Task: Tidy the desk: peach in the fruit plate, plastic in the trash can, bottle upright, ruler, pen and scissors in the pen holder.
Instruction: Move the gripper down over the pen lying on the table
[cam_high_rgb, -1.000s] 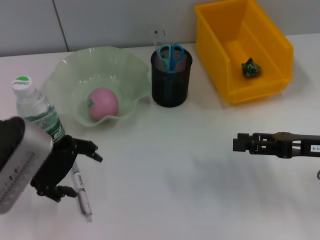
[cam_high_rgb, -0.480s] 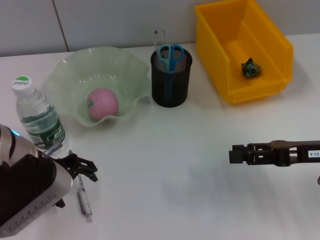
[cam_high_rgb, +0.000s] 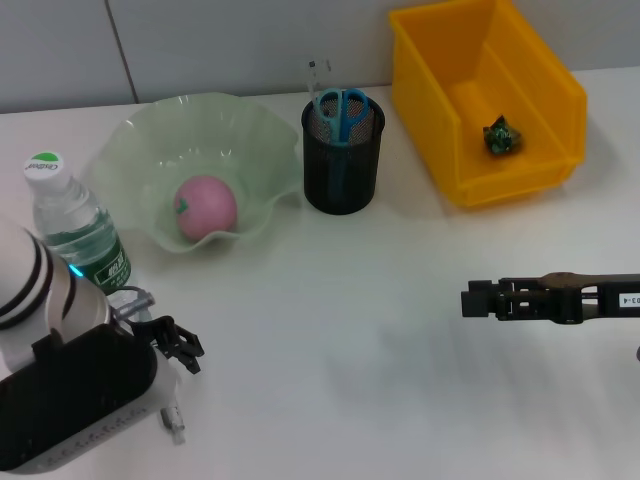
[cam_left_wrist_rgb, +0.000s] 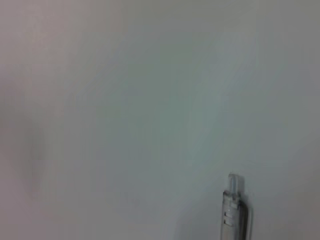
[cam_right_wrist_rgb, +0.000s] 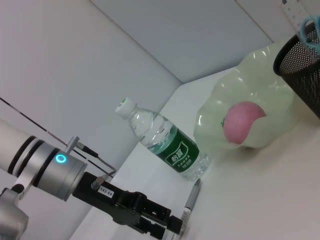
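Head view: my left gripper (cam_high_rgb: 182, 347) is low over the pen (cam_high_rgb: 172, 420) near the table's (cam_high_rgb: 350, 330) front-left corner, fingers parted, nothing held. I judge I should centre on the barrel, then close. Right gripper (cam_high_rgb: 470, 299) idles; I cannot tell its opening.

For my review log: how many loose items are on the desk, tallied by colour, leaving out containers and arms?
Pink: 1, peach
Green: 1, crumpled plastic
Blue: 1, scissors
Clear: 3, bottle, ruler, pen
Total: 6
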